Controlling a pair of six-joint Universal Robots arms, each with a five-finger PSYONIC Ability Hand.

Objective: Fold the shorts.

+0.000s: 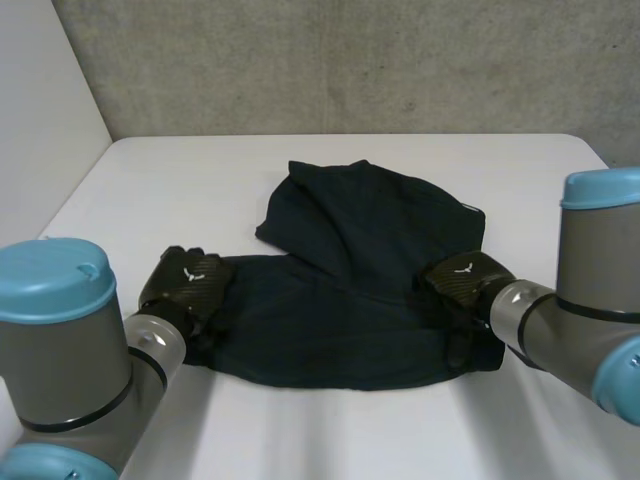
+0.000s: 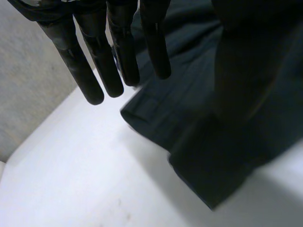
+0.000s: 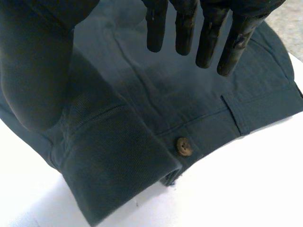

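Shorts (image 1: 350, 300), dark, lie on the white bench (image 1: 150, 180) close in front of the robot. The long axis runs side to side, from one arm across to the other. A second lobe of cloth lies folded over the middle, angled toward the far side. Left hand (image 1: 185, 283) sits at the left end of the cloth and right hand (image 1: 465, 280) at the right end, so the garment spans the gap between them and each hand is nearest its own end. Left wrist view: fingers (image 2: 99, 61) straight and side by side, their tips over a stitched edge of the cloth, nothing curled round it. Right wrist view: fingers (image 3: 208, 42) likewise straight and slightly spread over the fabric. Under the palm lie the waistband (image 3: 118, 156) and its brown button (image 3: 184, 146), with a belt loop (image 3: 265, 111) beside them. I cannot tell whether either thumb touches cloth. Judgement: the right hand has the waist end. With the axis lying between the hands, the next fold likely carries one end toward the other, or both hands lift the near edge together. Grasps not yet made.
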